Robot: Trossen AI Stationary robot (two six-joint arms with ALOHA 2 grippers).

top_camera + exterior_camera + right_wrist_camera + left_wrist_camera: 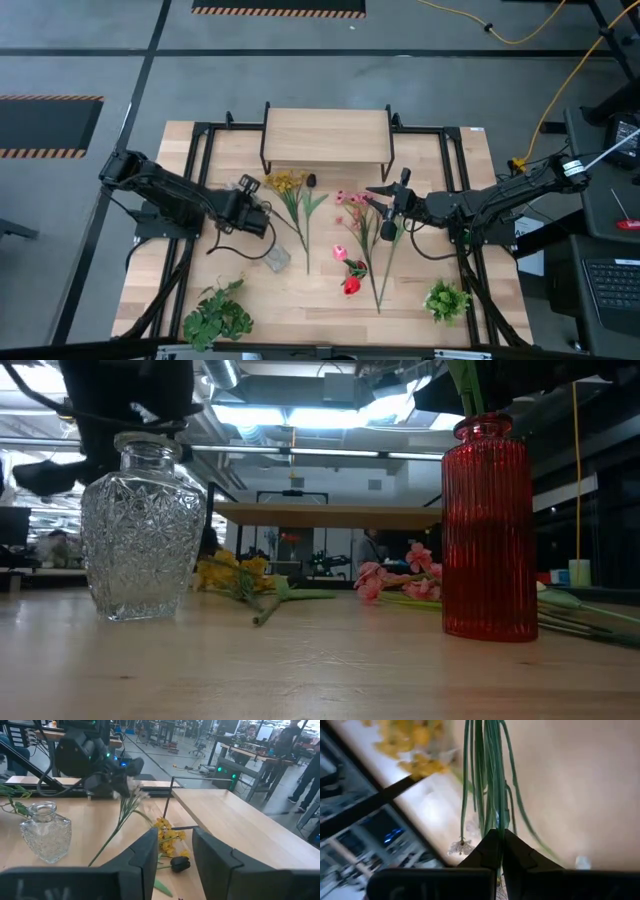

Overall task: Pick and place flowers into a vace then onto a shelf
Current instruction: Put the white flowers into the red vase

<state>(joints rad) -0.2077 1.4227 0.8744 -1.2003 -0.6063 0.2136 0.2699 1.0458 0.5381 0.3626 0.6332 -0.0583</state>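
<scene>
Centrally in the high view, two vases stand on the wooden tabletop (165,250): a clear cut-glass vase (143,530) at lower left of the frame's middle, and a red ribbed glass vase (490,530) just right of middle. From table height the clear one looks empty, while green stems rise out of the red one's neck.

Flowers lie in two loose groups in front of the shelf (326,134), which stands at the upper middle of the table: a yellow-blossomed bunch (288,184) with a dark blossom (312,181) beside it, and a pink-blossomed spray (354,206) to its right, with a few long green stems running toward the frame's lower edge. An exact count of stems is not possible.

Two bushy green plants sit near the bottom edge, one at lower left (218,313), one at lower right (446,299).

The left gripper (262,218) hangs near the clear vase, its jaws pinched together on a bundle of thin green stems (487,785). The right gripper (385,203) hovers by the pink spray, its jaws parted around nothing visible.
</scene>
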